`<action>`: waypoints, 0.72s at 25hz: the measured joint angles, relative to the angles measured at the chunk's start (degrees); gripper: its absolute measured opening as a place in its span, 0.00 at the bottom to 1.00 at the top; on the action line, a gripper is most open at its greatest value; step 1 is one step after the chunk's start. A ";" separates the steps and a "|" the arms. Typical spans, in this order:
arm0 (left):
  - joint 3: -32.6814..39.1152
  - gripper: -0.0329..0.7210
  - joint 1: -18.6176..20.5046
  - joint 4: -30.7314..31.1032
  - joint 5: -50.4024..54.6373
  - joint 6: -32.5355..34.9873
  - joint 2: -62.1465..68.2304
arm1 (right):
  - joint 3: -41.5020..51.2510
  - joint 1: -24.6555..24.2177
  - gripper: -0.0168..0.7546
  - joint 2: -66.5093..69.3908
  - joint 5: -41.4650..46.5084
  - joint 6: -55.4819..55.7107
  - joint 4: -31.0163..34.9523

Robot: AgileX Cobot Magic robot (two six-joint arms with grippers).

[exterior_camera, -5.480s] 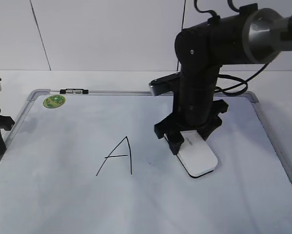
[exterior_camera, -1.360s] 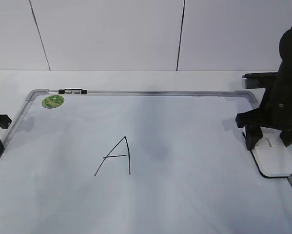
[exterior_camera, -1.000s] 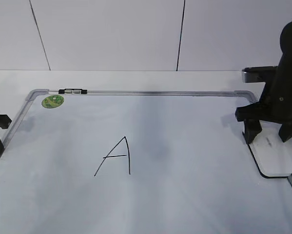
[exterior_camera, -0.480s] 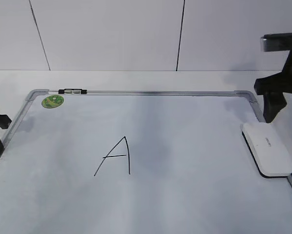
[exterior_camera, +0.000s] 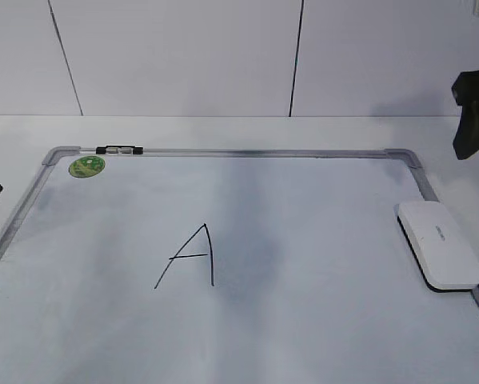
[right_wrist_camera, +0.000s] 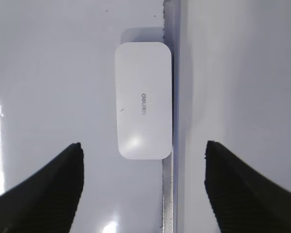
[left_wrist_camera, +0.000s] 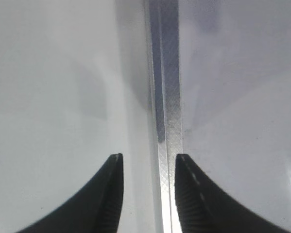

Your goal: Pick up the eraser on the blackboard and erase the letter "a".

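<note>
Exterior: white tabletop (exterior_camera: 223,128), pale panelled wall (exterior_camera: 183,56); blackboard (exterior_camera: 247,152) flat, capital "A" (exterior_camera: 189,258) drawn; eraser (exterior_camera: 439,244) at right frame, lying free.
Left wrist: left gripper (left_wrist_camera: 147,162) parted narrowly, straddled the frame, held nothing.
Right wrist: right gripper (right_wrist_camera: 143,155) spread wide above eraser (right_wrist_camera: 143,100), apart.

We see the eraser (exterior_camera: 439,244) lying against the right frame of the blackboard (exterior_camera: 247,152); its left side leaves room for a hand.

One eraser (exterior_camera: 439,244), one blackboard (exterior_camera: 319,320), one drawn letter (exterior_camera: 189,258)
</note>
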 joint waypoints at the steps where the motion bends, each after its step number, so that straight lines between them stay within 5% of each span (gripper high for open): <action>1: 0.00 0.40 0.00 0.00 0.48 0.00 -1.16 | 0.00 0.00 0.79 -0.67 0.00 -0.42 0.78; 9: 0.00 0.44 0.00 -1.64 8.36 0.08 -13.10 | 1.26 0.00 0.79 -8.98 0.46 -2.42 3.30; 18: 0.00 0.44 0.00 -2.35 19.24 -2.73 -30.21 | 15.73 0.00 0.79 -23.16 0.85 -2.89 4.79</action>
